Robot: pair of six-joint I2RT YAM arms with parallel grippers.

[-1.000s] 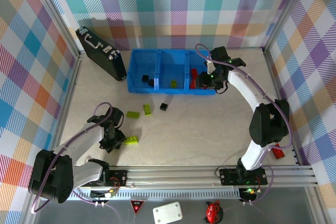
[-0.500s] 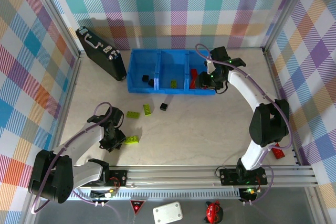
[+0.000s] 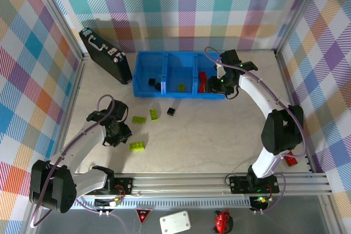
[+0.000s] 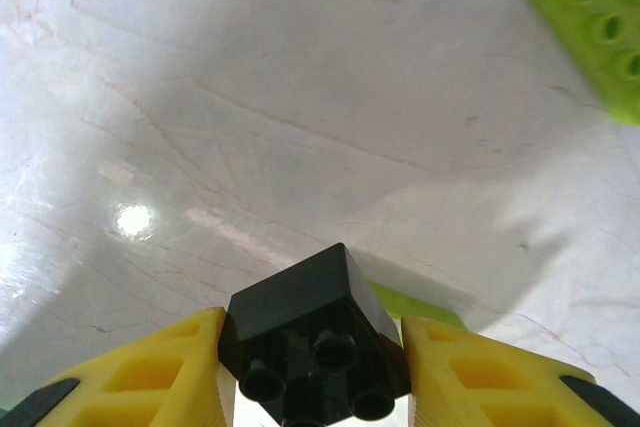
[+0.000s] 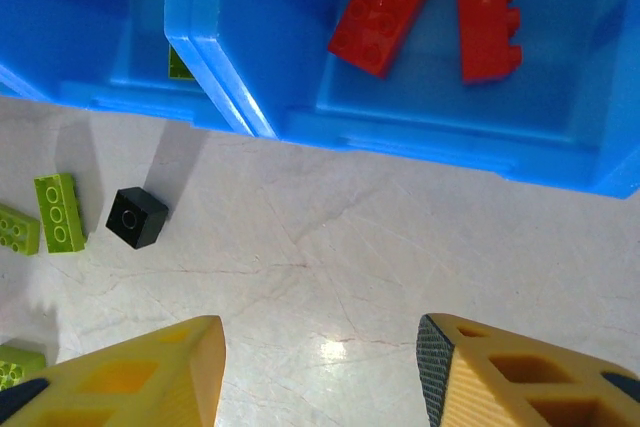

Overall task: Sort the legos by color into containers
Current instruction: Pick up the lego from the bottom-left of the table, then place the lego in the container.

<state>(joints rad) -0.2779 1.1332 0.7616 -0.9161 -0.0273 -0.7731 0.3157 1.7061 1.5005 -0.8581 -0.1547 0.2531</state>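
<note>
My left gripper (image 4: 315, 367) is shut on a small black lego (image 4: 310, 332), its studs facing the camera, just above the table. From above, this gripper (image 3: 117, 133) hangs left of a lime lego (image 3: 137, 146). Two more lime legos (image 3: 139, 119) (image 3: 154, 114) and a black one (image 3: 171, 111) lie before the blue tray of containers (image 3: 164, 95). Black legos (image 3: 152, 82) sit in its left compartment, a lime one (image 3: 181, 87) in the middle, red ones (image 5: 385, 7) in the right. My right gripper (image 5: 320, 367) is open over bare table, at the tray's front wall (image 5: 420, 142).
A black case with silver latches (image 3: 104, 53) leans at the back left, beside the tray. A red lego (image 3: 289, 160) lies at the far right near the right arm's base. Metal frame posts and checked walls close in the table on three sides.
My left gripper closed on the black lego and moved up and away from the near edge, leaving the lime lego on the table. The right arm has not moved.
</note>
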